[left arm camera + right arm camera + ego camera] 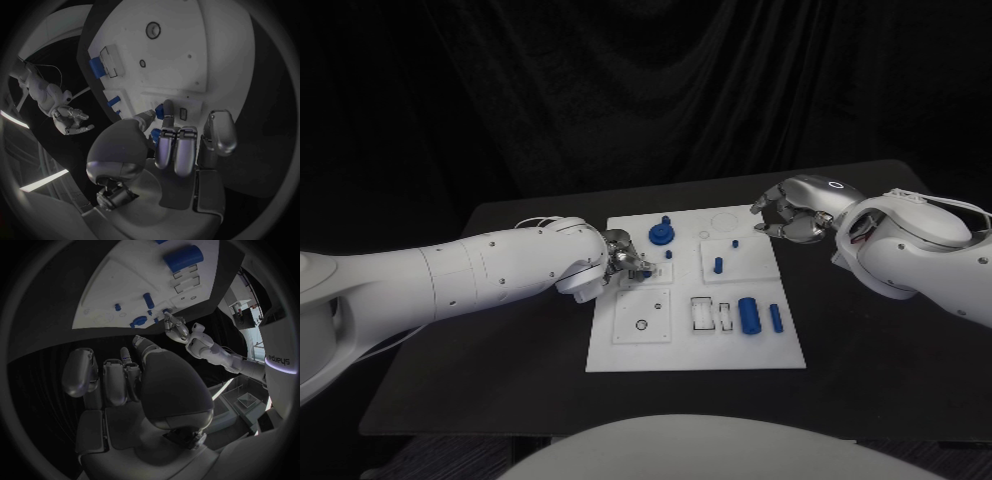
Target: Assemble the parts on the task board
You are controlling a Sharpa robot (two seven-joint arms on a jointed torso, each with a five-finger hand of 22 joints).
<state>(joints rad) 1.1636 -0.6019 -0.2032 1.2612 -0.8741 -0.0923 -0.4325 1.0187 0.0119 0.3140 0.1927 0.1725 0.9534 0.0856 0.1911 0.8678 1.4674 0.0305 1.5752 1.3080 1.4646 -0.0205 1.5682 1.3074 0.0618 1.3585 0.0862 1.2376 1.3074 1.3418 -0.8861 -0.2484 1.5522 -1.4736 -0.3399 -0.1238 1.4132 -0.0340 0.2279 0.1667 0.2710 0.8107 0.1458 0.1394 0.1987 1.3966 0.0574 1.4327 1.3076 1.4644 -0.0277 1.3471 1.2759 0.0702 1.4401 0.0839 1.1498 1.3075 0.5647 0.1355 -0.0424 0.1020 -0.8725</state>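
Table: black table (516, 380), filling the middle and lower frame of the head view.
Task board: white task board (625, 352), centre of the frame, slightly right of middle, lying flat.
Left hand: left hand (620, 266), at the board's left edge, centre-left of the frame. In the left wrist view its thumb and a fingertip (167, 112) close on a small blue peg (167, 107) just over the board surface; holding it, other fingers curled.
Right hand: right hand (786, 213), upper right of the frame, off the board's top right corner. Fingers curled in, nothing seen in them.
Large cylinder: blue cylinder (749, 313), lying in the board's lower right area.
Slim bar: blue bar (776, 318), just right of the cylinder.
Knobbed part: blue knobbed part (661, 234), standing at the board's upper left.
Short pin: blue pin (718, 265), mid-board.
Step in hand: judged to be seating the pinched peg in the board's left section.
Next move: likely needs the peg held upright over its hole, then pressed straight down; the exact hole is hidden by the fingers.
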